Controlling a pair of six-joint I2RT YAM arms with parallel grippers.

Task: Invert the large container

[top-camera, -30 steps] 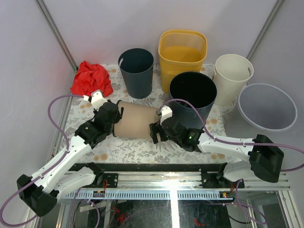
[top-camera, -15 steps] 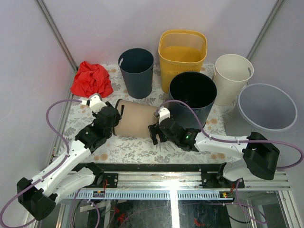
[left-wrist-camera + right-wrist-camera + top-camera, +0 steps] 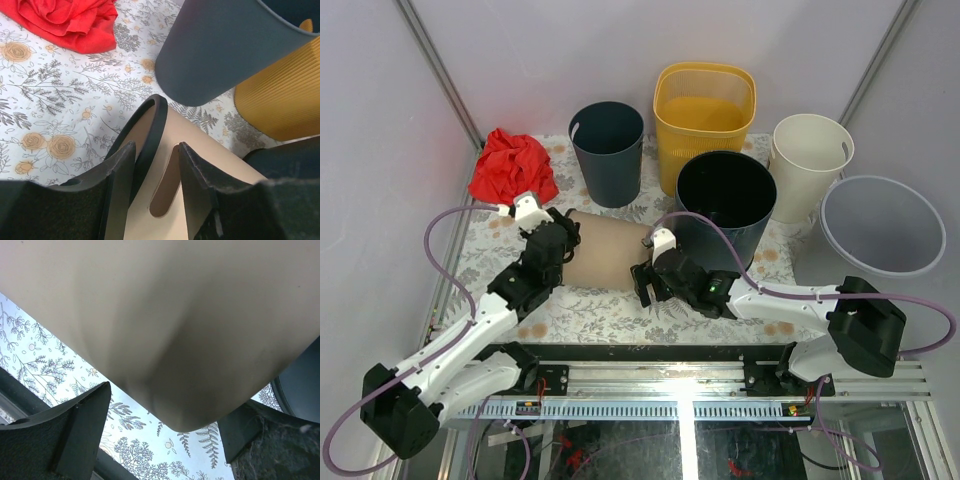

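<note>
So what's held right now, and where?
Left gripper straddles the beige bin at its slotted rim; clamp cannot be told. Right gripper open around the base, holding nothing.

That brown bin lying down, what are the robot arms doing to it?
Two robot arms are working on the tan bin, which lies on its side on the flowery table. The left gripper has its fingers loosely either side of the bin's open rim. The right gripper is wide open at the closed bottom end. The bin is not upside down yet.
</note>
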